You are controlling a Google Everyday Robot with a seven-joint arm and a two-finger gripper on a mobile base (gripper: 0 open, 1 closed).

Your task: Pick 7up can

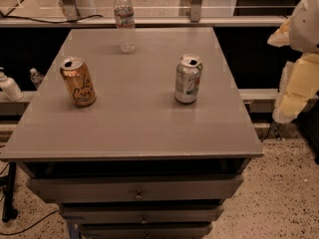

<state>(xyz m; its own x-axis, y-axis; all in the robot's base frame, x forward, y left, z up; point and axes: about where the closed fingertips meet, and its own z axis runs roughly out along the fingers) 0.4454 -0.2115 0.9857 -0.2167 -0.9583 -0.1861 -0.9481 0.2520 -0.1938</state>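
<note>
Camera view looks down on a grey cabinet. Nearest are its drawers, stacked under the front edge of the top, the uppermost with a small knob at its middle. Speckled floor lies to the right of them, and a black cable runs across the floor at the lower left. On the top, about midway back, the 7up can stands upright to the right of centre, its silver lid already opened. The gold can stands upright on the left side at about the same depth, well apart from it. The gripper shows as a pale yellow and white shape at the right border, out past the cabinet's right side and roughly level with the 7up can. It is apart from the can and touches nothing on the top; it is fully open. On a ledge to the left of the cabinet stand a white bottle and a small clear one. Farther back, the water bottle stands upright near the far edge, left of centre. Behind it a pale rail runs from side to side.
</note>
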